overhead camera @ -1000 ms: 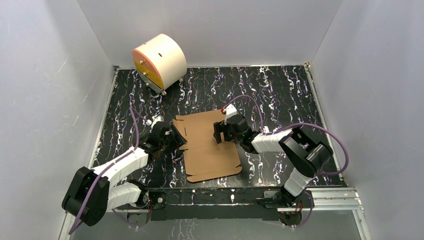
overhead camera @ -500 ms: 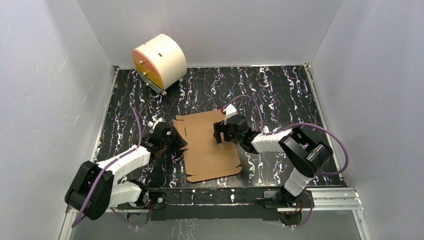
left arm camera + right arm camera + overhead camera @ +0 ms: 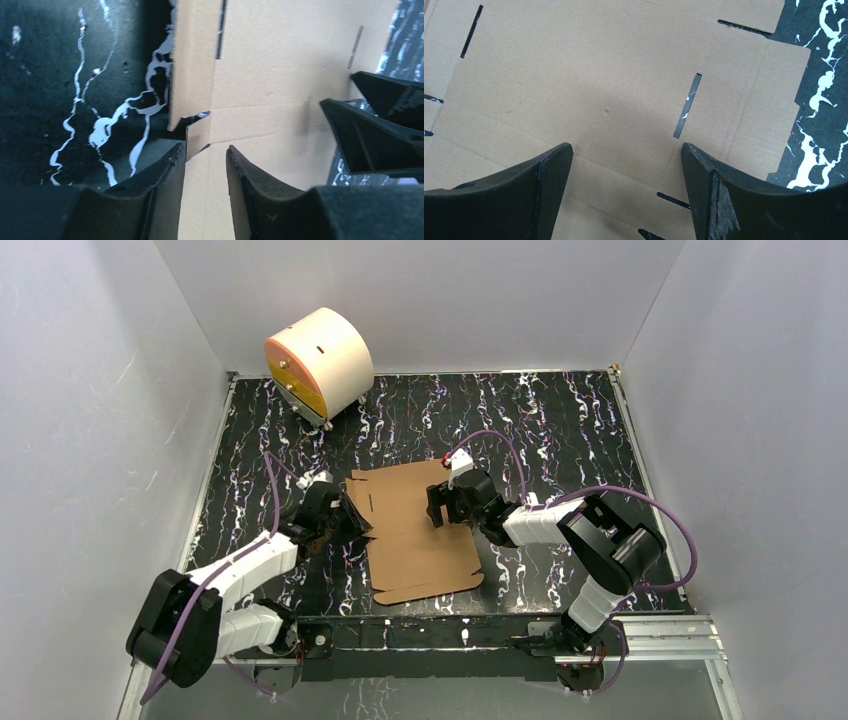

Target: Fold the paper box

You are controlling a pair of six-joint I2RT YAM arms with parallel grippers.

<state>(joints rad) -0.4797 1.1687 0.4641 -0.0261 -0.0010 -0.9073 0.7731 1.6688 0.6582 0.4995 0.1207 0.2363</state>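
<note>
Brown cardboard sheet, die-cut: the paper box point(image 3: 420, 540) lies unfolded near the middle of the black marbled counter point(image 3: 560, 420).

Top view: left tool point(image 3: 345, 515) is at the sheet's left edge, low over the counter. Right tool point(image 3: 438, 512) is over the sheet's far right part. A cream cylinder with an orange face point(image 3: 325, 360) stands at the far left corner, well apart from the sheet.

Left wrist view: left tool point(image 3: 205, 150) has its jaws narrowed but apart. A small raised flap corner of the paper box point(image 3: 280, 65) sits at the mouth of the gap. Cannot tell whether either finger touches it; no clamp seen.

Right wrist view: right tool point(image 3: 626, 150) is released, with its jaws spread wide above the paper box point(image 3: 589, 75). Nothing is between them. One cut slot point(image 3: 687, 105) lies just ahead of the right-hand finger.
</note>
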